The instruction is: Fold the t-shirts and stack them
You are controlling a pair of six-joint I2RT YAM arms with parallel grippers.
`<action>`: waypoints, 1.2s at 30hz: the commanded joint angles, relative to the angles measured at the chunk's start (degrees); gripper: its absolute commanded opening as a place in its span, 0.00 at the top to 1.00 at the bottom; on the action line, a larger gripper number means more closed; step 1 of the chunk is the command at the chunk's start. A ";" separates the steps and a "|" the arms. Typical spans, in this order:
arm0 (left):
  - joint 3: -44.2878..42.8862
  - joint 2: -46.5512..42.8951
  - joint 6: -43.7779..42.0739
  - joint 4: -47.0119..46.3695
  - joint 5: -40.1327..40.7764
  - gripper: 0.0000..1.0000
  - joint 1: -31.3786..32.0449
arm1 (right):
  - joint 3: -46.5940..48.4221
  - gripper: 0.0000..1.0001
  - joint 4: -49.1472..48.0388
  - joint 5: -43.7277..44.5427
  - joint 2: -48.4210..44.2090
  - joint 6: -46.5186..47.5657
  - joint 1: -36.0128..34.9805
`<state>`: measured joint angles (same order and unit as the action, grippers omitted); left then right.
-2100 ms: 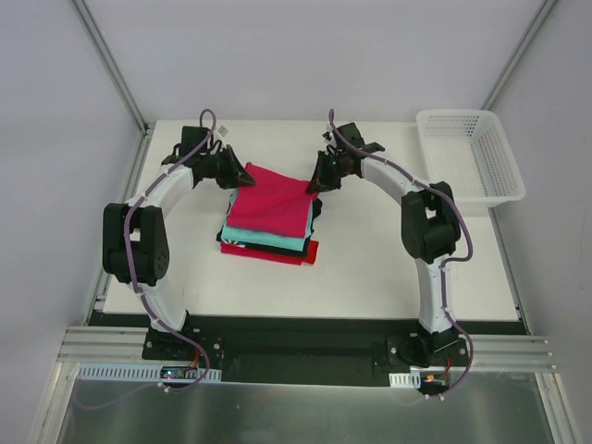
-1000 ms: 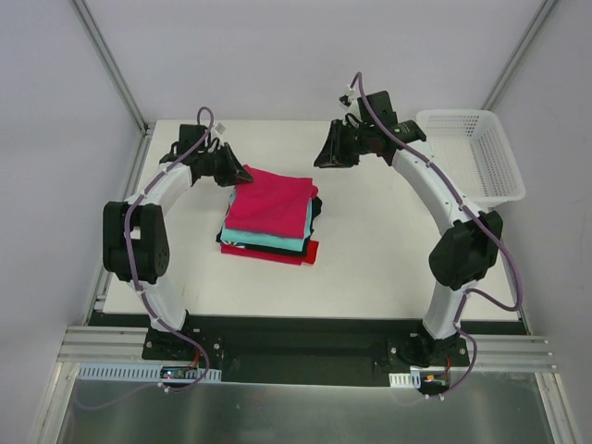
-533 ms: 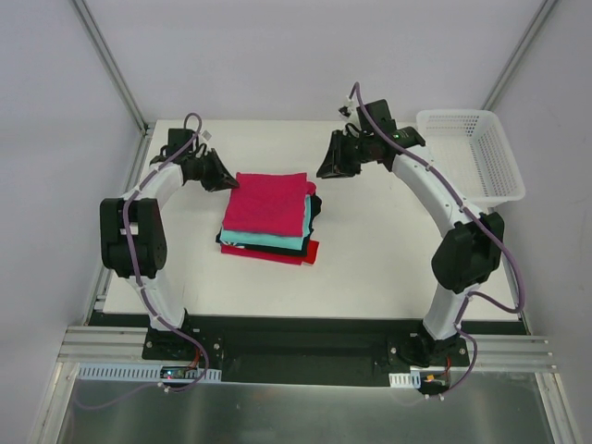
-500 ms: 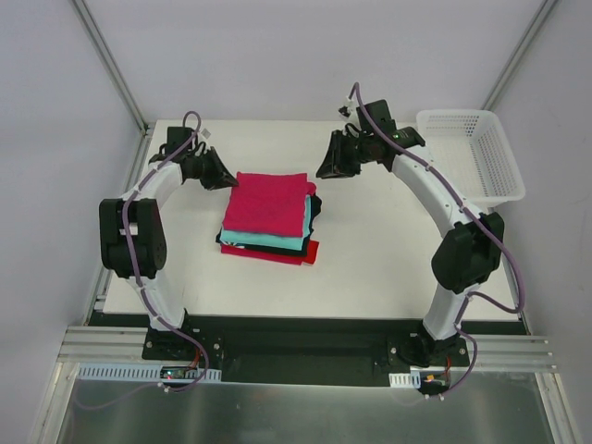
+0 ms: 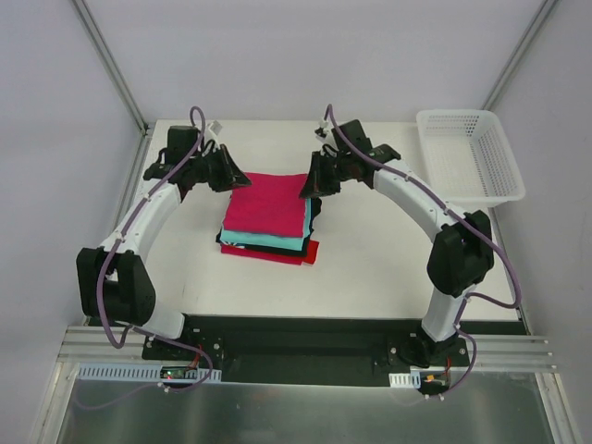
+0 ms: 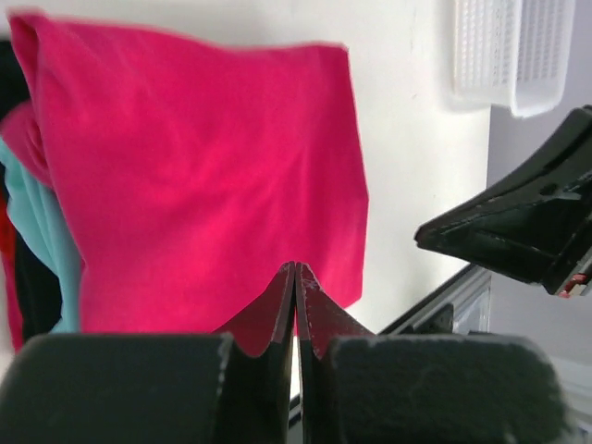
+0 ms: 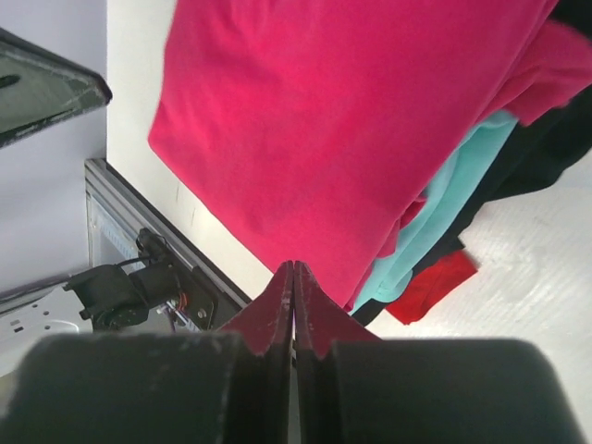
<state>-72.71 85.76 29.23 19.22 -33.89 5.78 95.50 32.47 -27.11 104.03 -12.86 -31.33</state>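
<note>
Black fingers first: the left gripper point(image 6: 294, 268) is clenched tight, both tips meeting in one sharp point, with no cloth seen between them. That point sits over the near edge of the crimson-pink cloth t-shirt point(image 6: 203, 185), and I can't tell whether it touches the fabric. The right gripper point(image 7: 293, 266) is pressed shut the same way, its point over the other edge of the same shirt point(image 7: 342, 120), contact just as unclear.

From above, the left gripper point(image 5: 242, 180) is at the far-left corner of the pink shirt point(image 5: 270, 203) and the right gripper point(image 5: 305, 190) at its far-right corner. The shirt lies folded flat on top of a stack in the middle of the white table point(image 5: 370, 268).

Now the hidden parts. Under the pink one, the teal t-shirt point(image 5: 268, 240) shows only a strip. The black t-shirt point(image 5: 316, 208) peeks out along the right side. The red t-shirt point(image 5: 301, 252) shows just a sliver at the bottom. How neatly those three are folded can't be judged.

Each wrist camera loses its lower part to its own dark gripper body. The pink shirt's far edge is blurred in the left wrist view. There the white plastic mesh basket point(image 6: 509, 55) is cut off by the top edge. From above it stands at the table's far-right corner point(image 5: 458, 114), well apart from the stack.

A small white tag point(image 5: 215, 127) hangs on the left arm's cable, too small to read.
</note>
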 commanded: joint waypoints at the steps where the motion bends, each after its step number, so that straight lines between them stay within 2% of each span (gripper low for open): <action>1: 6.43 -2.26 1.88 0.12 0.84 1.00 0.98 | -4.79 0.99 -6.61 -0.40 -2.08 -3.39 -3.11; 12: 15.40 -5.34 1.88 -1.38 3.48 1.00 1.25 | -11.92 0.99 -10.49 2.94 -0.06 -5.07 -8.13; 23: 16.37 -6.92 1.53 -1.29 4.45 1.00 1.25 | -20.09 0.99 -10.58 5.58 -3.04 -3.57 -9.10; 29: 16.81 -8.50 1.09 -0.68 5.33 1.00 1.07 | -18.34 0.99 -8.13 6.02 -4.18 -2.87 -9.10; 36: 11.90 -10.17 0.56 3.18 5.59 1.00 1.51 | -12.11 0.99 -0.85 8.21 -7.43 -1.73 -9.18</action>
<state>-56.34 78.74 30.59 19.70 -29.28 7.07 78.17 26.41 -21.17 102.52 -16.12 -40.18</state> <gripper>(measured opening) 0.002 0.012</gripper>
